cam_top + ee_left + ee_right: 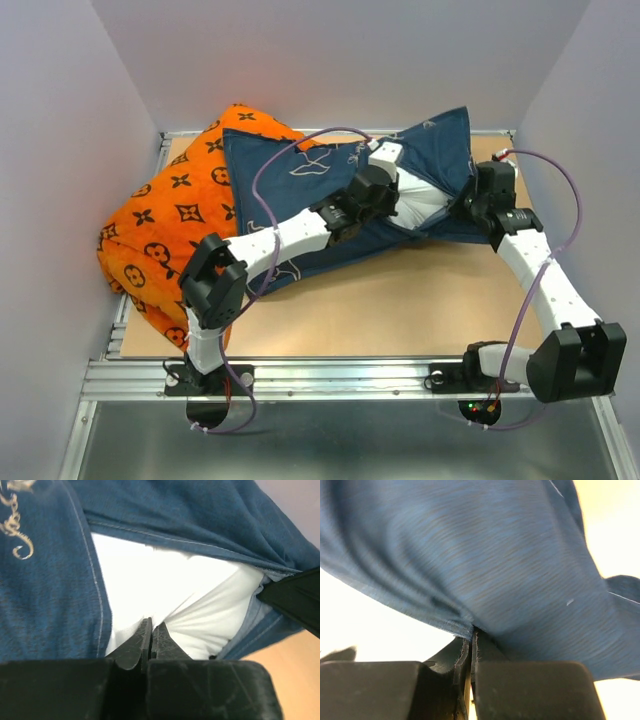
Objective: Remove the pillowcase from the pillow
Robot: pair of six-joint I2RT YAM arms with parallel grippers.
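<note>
Pale walls are set around a tan table (400, 305), at whose near edge both arms are bolted.

The left gripper (151, 626) is closed on a fold of the white pillow (200, 595), the fabric being drawn into a peak between the fingertips. Around that pinch the navy pillowcase (45, 590) is parted, so that the pillow is exposed through the opening. The left arm is bent sharply just above its base and is stretched diagonally across the pillowcase towards the opening.

The right gripper (472, 631) is clamped on the hem of the pillowcase, and taut folds are seen fanning out from the fingertips. The right arm is folded back at the table's near right corner and is reached forward to the right side of the opening, opposite the left gripper.

The pillowcase is spread over the far half of the table, with the pillow largely inside it. Its left part is laid against an orange cloth (170, 210), which is heaped along the left side of the table.
</note>
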